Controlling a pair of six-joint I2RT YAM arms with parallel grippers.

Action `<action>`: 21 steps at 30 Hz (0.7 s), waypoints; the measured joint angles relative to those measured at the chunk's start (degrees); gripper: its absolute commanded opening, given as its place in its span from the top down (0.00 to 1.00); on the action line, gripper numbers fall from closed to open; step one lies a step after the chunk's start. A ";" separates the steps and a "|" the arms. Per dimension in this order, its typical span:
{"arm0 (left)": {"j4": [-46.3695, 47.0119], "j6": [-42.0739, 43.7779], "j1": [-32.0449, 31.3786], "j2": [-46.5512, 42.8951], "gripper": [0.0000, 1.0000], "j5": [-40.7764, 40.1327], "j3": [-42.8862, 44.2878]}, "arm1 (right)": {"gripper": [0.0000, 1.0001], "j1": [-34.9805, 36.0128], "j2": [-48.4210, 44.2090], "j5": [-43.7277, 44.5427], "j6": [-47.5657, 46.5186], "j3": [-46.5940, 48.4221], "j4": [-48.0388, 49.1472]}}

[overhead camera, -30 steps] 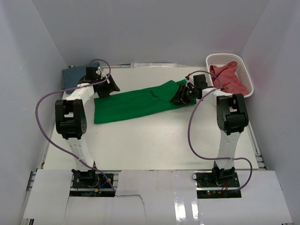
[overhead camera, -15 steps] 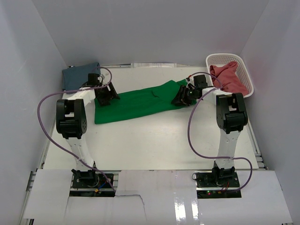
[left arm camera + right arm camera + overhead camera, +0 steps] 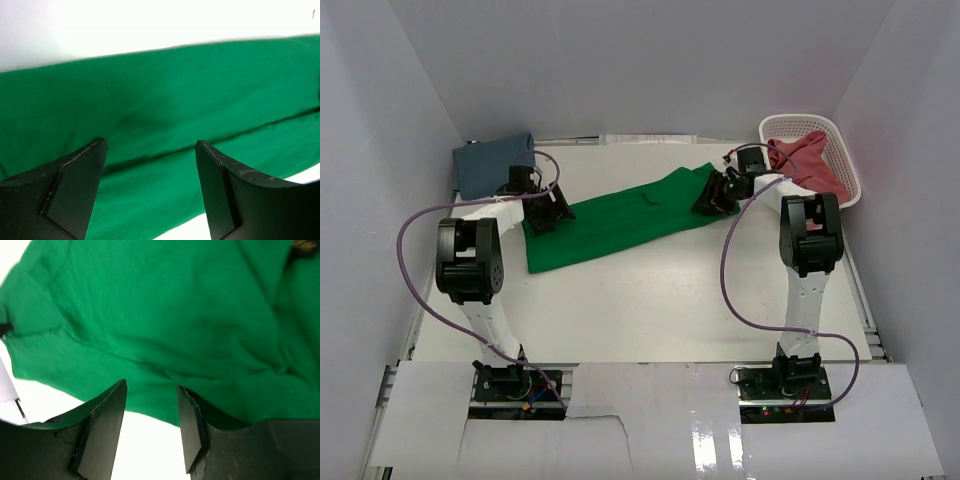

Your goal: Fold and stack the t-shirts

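Observation:
The bright green t-shirt (image 3: 620,215) lies as a long folded band slanting from near left to far right on the white table (image 3: 650,300). My left gripper (image 3: 548,210) presses on its left end, open, with green cloth (image 3: 165,100) below the fingers (image 3: 80,190). My right gripper (image 3: 712,194) is at the shirt's right end, open; the shirt's hem (image 3: 150,405) runs between its fingertips (image 3: 107,425). The slate blue t-shirt (image 3: 488,162) lies folded at the back left. The pinkish red t-shirt (image 3: 808,165) sits bunched in the basket.
A white lattice basket (image 3: 840,135) stands at the back right corner, close to my right arm (image 3: 810,235). White walls enclose the table on three sides. Purple cables (image 3: 725,270) loop beside both arms.
My left gripper has come down onto the green shirt's left end. The right gripper has edged toward the back, and the green shirt has shifted slightly with it.

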 measured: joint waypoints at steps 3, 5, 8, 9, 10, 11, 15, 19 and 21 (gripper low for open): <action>0.31 -0.28 -1.07 -2.29 0.17 -0.72 -2.97 | 0.48 -0.55 1.70 0.13 0.04 2.69 -0.79; 0.44 -0.63 -2.03 -3.48 0.17 -1.55 -4.48 | 0.48 -0.74 3.04 0.04 0.11 4.63 -1.20; 1.29 -1.38 -3.61 -4.79 0.17 -2.54 -6.36 | 0.47 -0.81 4.98 0.02 0.13 7.72 -1.81; 1.44 -1.79 -4.26 -5.40 0.17 -2.84 -7.13 | 0.47 -0.83 5.90 -0.15 0.17 9.22 -2.10; 1.51 -2.21 -5.07 -5.99 0.16 -3.13 -7.89 | 0.47 -0.85 6.95 -0.42 0.17 10.80 -2.29; 1.77 -2.67 -6.10 -6.75 0.16 -3.56 -8.83 | 0.47 -0.92 8.13 -0.81 0.22 12.55 -2.27; 1.64 -4.98 -12.17 -9.81 0.16 -4.11 -12.41 | 0.46 -1.11 11.28 -2.40 0.52 17.11 -2.05; 1.84 -7.69 -17.81 -12.92 0.16 -3.65 -16.26 | 0.45 -1.16 13.86 -3.72 1.22 20.92 -2.08; 1.79 -8.92 -19.50 -14.49 0.16 -3.17 -18.08 | 0.44 -1.18 15.78 -4.37 1.75 23.89 -1.90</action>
